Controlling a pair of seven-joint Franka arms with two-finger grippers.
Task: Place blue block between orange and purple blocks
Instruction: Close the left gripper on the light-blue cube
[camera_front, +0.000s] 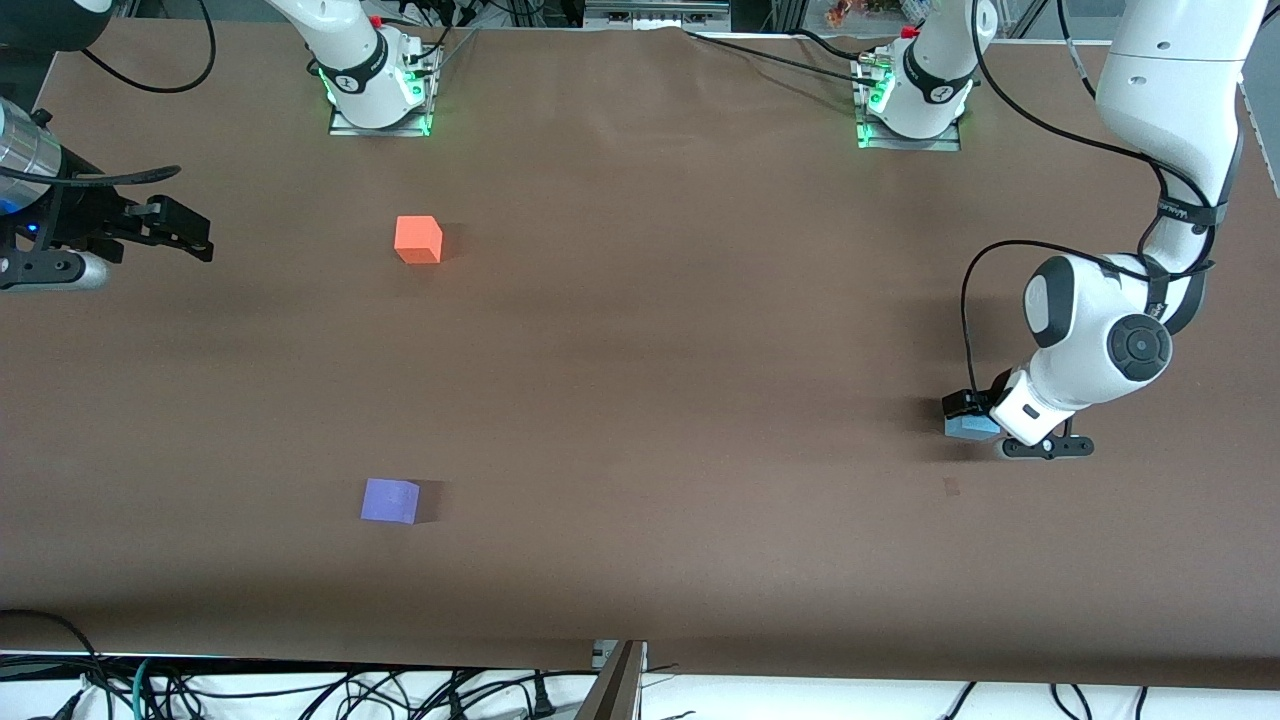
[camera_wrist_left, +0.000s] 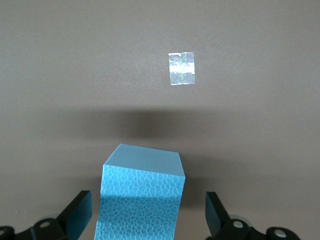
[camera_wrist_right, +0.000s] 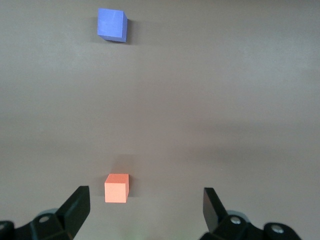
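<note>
- Brown matte table (camera_front: 640, 400): one flat surface carrying three foam cubes, with both arm bases mounted along the edge farthest from the front camera.
- White left arm (camera_front: 1150, 200): folded down toward its own end of the table, its wrist lowered to the surface so the fingers can straddle the cube there.
- Right arm, mostly out of frame: it waits at its own end of the table, held high, likely to leave the middle open for the other arm.
- Left gripper (camera_front: 985, 420): down at the table, jaws spread wider than the cube, a gap showing on each side in the left wrist view; nothing is clamped yet. By my reading this is the moment just before closing.
- Right gripper (camera_front: 185, 228): up over the table near the orange cube, fingers spread wide apart and empty.
- Orange block (camera_front: 418, 239): resting on the table toward the right arm's end, farther from the front camera than the purple one.
- Purple block (camera_front: 390, 500): resting on the table, well apart from the orange one; the bare strip between them is the target spot.
- Blue block (camera_wrist_left: 141, 200): sitting on the table between the left gripper's open fingers, toward the left arm's end, well apart from the other two cubes.
- Small shiny patch (camera_wrist_left: 181, 68): a pale reflective mark on the table near the blue cube; its purpose cannot be told.
</note>
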